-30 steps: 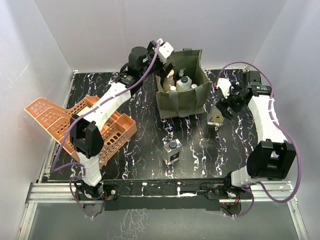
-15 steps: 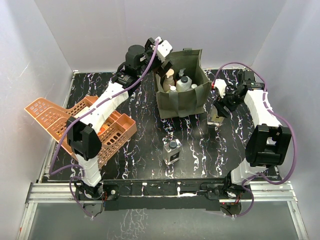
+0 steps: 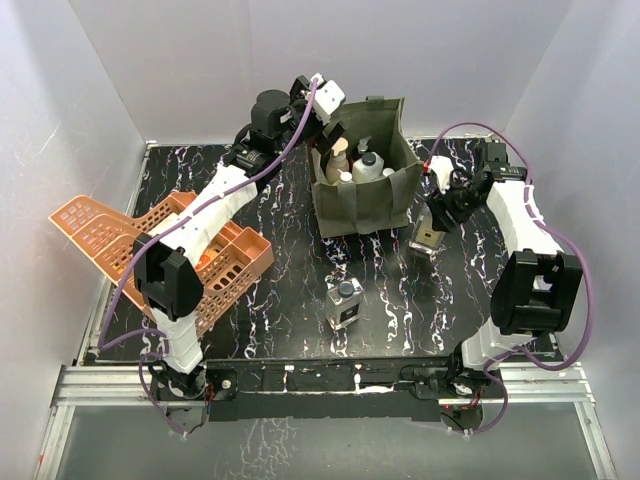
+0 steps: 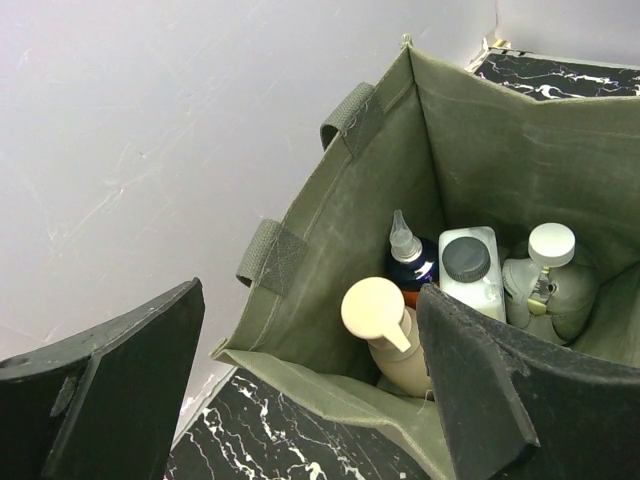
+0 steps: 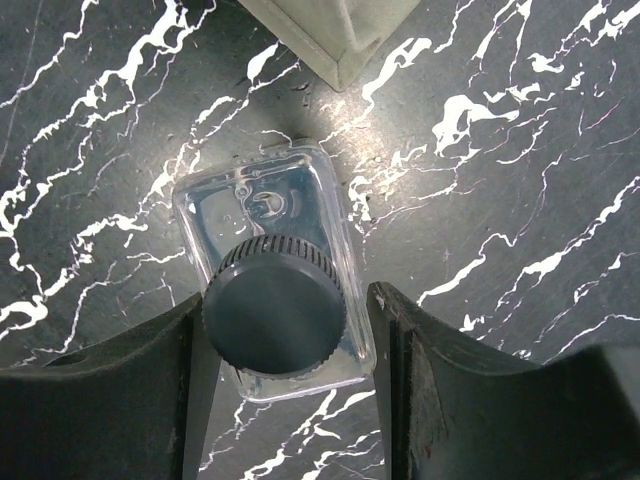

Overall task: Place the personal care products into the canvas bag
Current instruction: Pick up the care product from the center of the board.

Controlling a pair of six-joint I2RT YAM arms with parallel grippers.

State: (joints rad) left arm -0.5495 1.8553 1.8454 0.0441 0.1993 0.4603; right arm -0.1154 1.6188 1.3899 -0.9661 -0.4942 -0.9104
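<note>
From the top external view, the canvas bag [image 3: 365,200] stood at the far middle of the table with several bottles already inside. The right gripper [image 3: 432,225] was over the square clear bottle [image 3: 427,238], which sat just beside the bag's right wall and looked slightly tilted. A second clear bottle [image 3: 345,303] waited nearer the bases, well apart from the orange baskets [image 3: 215,265] on the left. The left gripper [image 3: 333,128] hung at the bag's far left corner. With both arms so near the bag, a lift toward its mouth could have had them crowding each other.

In the left wrist view, the left gripper [image 4: 310,300] was spread wide and held nothing. Below it lay the tan bottle [image 4: 390,335], the white bottle [image 4: 470,270] and two others. Those packed bottles left little floor, so a dropped one could have landed on their caps and toppled.

In the right wrist view, the right gripper [image 5: 285,330] had narrowed onto the square clear bottle [image 5: 290,205], one finger against each side below its black cap [image 5: 275,315]; how firm the hold was could not be told. The sides looked smooth, so the bottle could have slipped or twisted on lifting, or clipped the bag's corner [image 5: 335,30] close by.
</note>
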